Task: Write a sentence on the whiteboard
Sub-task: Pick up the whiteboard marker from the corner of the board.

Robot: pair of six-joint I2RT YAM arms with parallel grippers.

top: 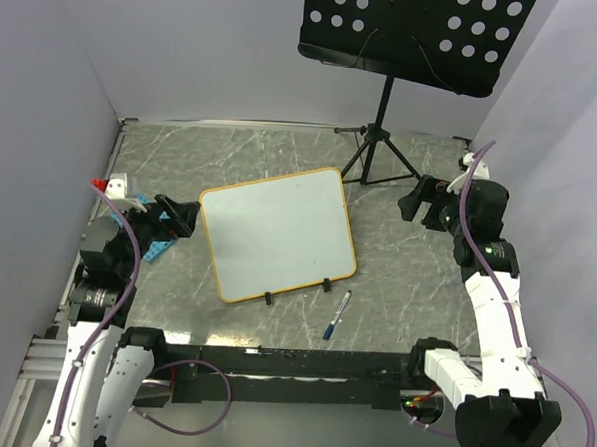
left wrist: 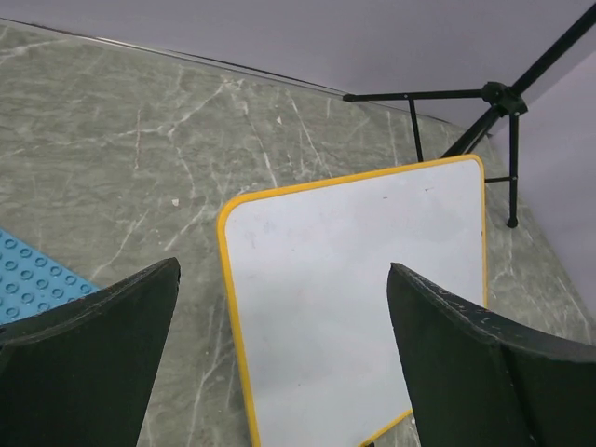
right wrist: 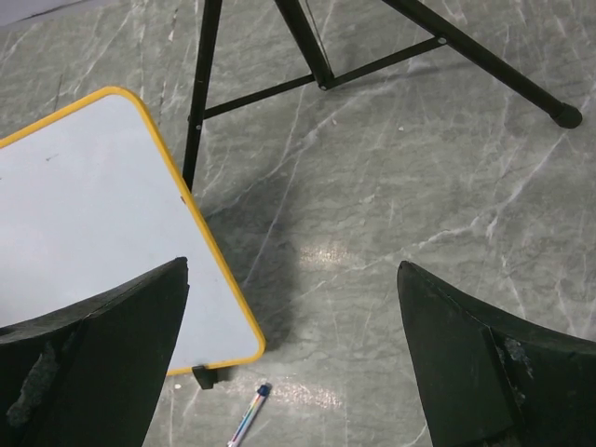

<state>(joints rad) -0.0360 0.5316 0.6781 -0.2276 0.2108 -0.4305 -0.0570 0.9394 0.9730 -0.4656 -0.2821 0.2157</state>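
Note:
The whiteboard (top: 278,232) lies flat in the middle of the table, with an orange-yellow frame and small black clip feet on its near edge. Its face is blank; no sentence is in view. A blue-capped marker (top: 336,316) lies on the table just off the board's near right corner, also seen in the right wrist view as the marker (right wrist: 247,419). My left gripper (top: 184,218) hovers open at the board's left edge. My right gripper (top: 412,201) stands open to the right of the board, above bare table beside the whiteboard (right wrist: 84,214). Neither holds anything.
A black perforated music stand (top: 409,29) rises at the back, its tripod legs (top: 382,153) spread just behind the board's far right corner. A blue studded plate (top: 157,246) lies by the left arm. Pale walls enclose the table.

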